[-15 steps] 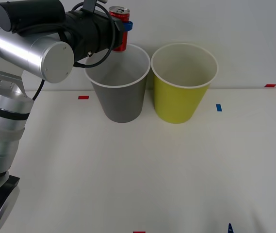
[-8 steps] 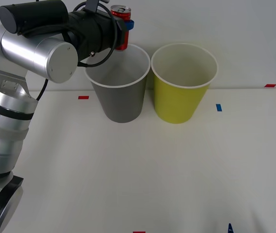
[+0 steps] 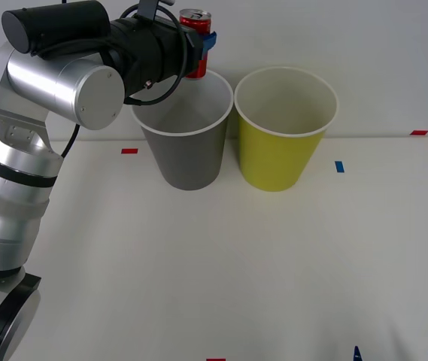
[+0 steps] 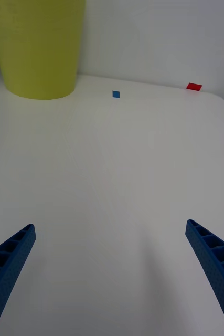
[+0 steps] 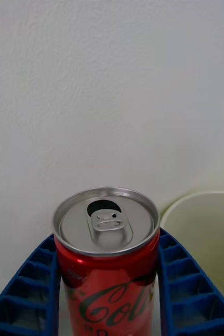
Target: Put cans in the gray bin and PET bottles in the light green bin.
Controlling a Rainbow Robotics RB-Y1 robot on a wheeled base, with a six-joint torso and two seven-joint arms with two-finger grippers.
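Left pincer (image 3: 201, 47) grasping red can (image 3: 195, 43) upright, shifted slightly right since earlier, above far rim of gray bin (image 3: 185, 135); can's lower part visible in front of rim. Light green bin (image 3: 283, 129) right of it. Right pincer (image 4: 112, 273) released, near surface (image 3: 221, 263) edge, mostly cut off.

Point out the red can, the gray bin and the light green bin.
red can (image 3: 195, 30): front view, on its upper red side, held in the left gripper.
gray bin (image 3: 189, 158): front view, on its outer wall.
light green bin (image 3: 274, 162): front view, on its outer wall.
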